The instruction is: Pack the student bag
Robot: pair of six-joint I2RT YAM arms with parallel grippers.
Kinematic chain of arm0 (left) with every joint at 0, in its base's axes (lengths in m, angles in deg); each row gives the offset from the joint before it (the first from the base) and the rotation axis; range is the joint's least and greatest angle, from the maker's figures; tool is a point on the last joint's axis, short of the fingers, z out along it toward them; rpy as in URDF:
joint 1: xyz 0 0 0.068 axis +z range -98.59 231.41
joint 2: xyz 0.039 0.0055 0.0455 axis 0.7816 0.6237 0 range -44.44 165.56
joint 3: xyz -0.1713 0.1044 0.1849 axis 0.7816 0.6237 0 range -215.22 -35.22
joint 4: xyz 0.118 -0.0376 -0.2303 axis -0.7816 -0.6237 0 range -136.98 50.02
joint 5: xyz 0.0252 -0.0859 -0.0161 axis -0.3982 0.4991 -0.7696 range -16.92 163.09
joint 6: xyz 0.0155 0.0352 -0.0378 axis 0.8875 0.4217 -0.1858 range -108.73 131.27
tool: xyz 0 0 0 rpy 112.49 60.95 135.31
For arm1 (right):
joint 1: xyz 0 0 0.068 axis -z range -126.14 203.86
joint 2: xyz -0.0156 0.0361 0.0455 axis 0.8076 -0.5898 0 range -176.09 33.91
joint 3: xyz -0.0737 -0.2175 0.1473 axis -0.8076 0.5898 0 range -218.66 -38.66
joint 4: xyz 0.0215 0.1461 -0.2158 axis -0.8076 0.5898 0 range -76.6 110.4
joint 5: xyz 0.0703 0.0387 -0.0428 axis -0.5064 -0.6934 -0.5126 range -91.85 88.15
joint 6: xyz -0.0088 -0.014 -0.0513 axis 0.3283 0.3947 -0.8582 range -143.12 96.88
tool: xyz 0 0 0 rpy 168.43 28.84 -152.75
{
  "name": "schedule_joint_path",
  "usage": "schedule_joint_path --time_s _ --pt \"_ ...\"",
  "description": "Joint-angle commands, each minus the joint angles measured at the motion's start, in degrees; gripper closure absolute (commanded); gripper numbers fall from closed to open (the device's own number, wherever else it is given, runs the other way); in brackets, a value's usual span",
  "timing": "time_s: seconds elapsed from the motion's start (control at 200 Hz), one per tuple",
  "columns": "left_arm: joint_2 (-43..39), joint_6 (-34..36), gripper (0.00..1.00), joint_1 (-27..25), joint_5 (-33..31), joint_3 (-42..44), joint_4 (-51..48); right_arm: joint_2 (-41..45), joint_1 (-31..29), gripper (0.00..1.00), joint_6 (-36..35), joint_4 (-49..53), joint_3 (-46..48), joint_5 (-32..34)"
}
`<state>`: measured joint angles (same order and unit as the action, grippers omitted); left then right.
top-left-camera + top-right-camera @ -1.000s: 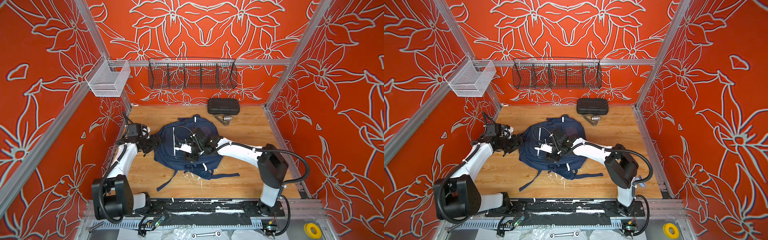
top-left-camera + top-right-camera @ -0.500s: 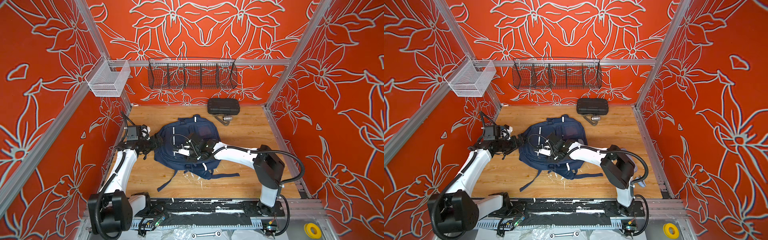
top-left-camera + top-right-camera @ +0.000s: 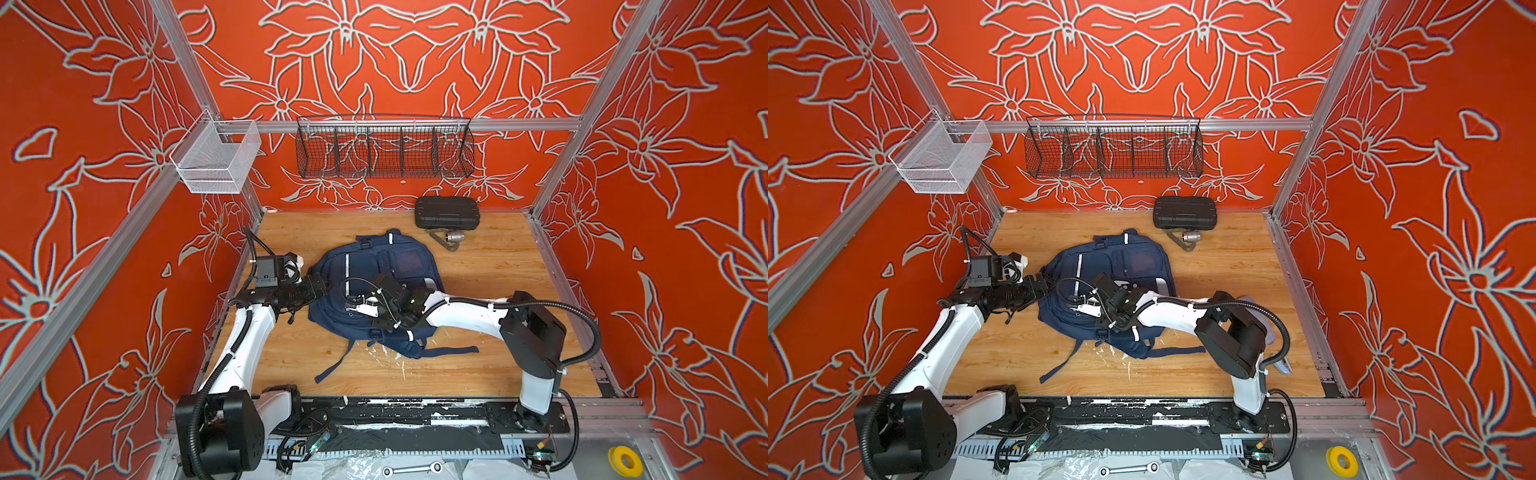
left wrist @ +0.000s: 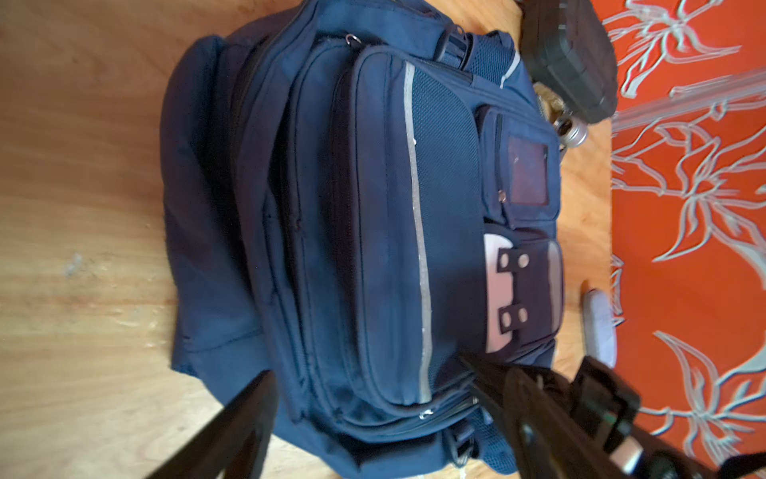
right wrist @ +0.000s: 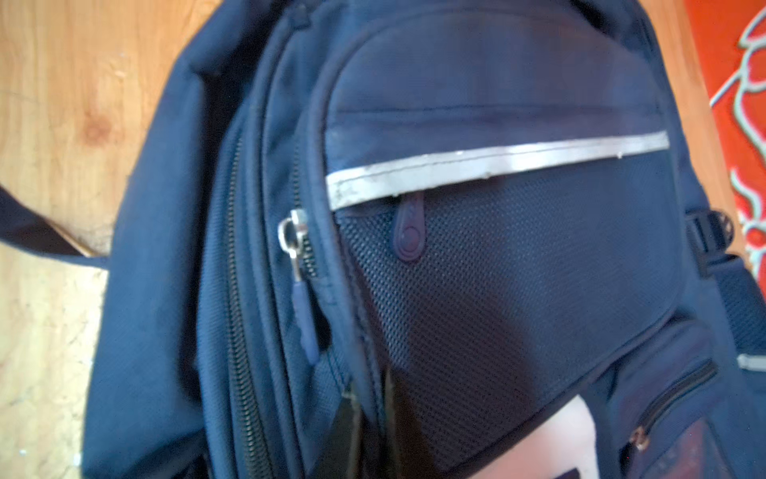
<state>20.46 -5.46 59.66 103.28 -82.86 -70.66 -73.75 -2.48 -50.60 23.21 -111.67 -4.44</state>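
Student bag (image 3: 365,257) lies flat, left claw (image 4: 367,369) spread at its edge, right claw (image 5: 369,398) closed atop.

Your backpack (image 3: 365,266) lies before the hard case (image 3: 446,212), left gripper (image 3: 322,286) at its left edge, right gripper (image 3: 351,303) over its middle.

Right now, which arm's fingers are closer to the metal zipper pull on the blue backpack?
Right. The right fingers, shut, rest on the student bag close beside the zipper pull; the left fingers stand open at the bag's side edge, farther off.
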Motion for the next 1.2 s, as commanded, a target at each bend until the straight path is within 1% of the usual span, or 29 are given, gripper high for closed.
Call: schedule_joint_path --time_s 0.0,0.06,0.155,0.265,0.33,0.445,0.555,0.636,0.666,0.681,0.721,0.826,1.016,1.196 --pt "-2.2 2.6 0.32 -1.7 -1.6 0.7 -1.5 1.1 1.0 0.97 3.9 2.5 -2.3 -8.5" --pt "-3.5 2.8 0.39 -2.3 -2.2 1.4 -1.4 0.4 1.7 1.0 5.7 5.1 -3.9 -12.5" --pt "-5.8 3.3 0.48 -4.1 -3.1 2.6 -0.8 -0.1 2.7 1.0 7.2 7.2 -5.6 -17.7" --pt "-7.9 3.8 0.49 -7.6 -6.0 3.5 -1.1 -1.0 4.9 1.0 10.0 9.2 -8.4 -25.0" --pt "-7.9 3.3 0.49 -9.3 -8.0 3.6 -1.4 -2.2 5.9 1.0 10.4 12.0 -11.0 -28.5" --pt "-7.5 1.0 0.49 -11.3 -8.0 4.0 -1.6 -4.0 6.2 1.0 10.4 15.6 -14.1 -30.0" --pt "-7.0 -0.8 0.5 -14.2 -9.4 4.0 -2.2 -4.8 7.1 1.0 13.2 15.3 -15.3 -31.9" --pt "-7.9 -2.4 0.5 -15.8 -10.7 4.6 -2.3 -5.2 7.9 1.0 15.6 14.9 -15.9 -32.9" --pt "-7.9 -3.1 0.5 -16.3 -11.0 4.8 -2.2 -5.4 8.1 1.0 15.8 15.2 -16.2 -33.5" --pt "-9.6 -3.5 0.5 -16.5 -11.1 5.1 -2.2 -5.5 8.1 1.0 16.0 15.3 -16.4 -33.8" --pt "-10.7 -4.1 0.5 -17.1 -11.5 5.5 -2.1 -5.9 8.3 1.0 16.2 15.6 -17.0 -34.3" --pt "-11.9 -6.0 0.48 -19.3 -13.7 6.5 -2.2 -6.9 8.4 1.0 16.5 17.1 -19.0 -36.2" --pt "-10.2 -10.3 0.46 -23.8 -15.2 6.6 -2.2 -9.1 8.8 1.0 18.8 19.1 -22.5 -37.4" --pt "-9.0 -13.3 0.46 -27.2 -18.8 8.3 0.2 -9.4 9.1 1.0 21.6 18.2 -22.8 -39.6"
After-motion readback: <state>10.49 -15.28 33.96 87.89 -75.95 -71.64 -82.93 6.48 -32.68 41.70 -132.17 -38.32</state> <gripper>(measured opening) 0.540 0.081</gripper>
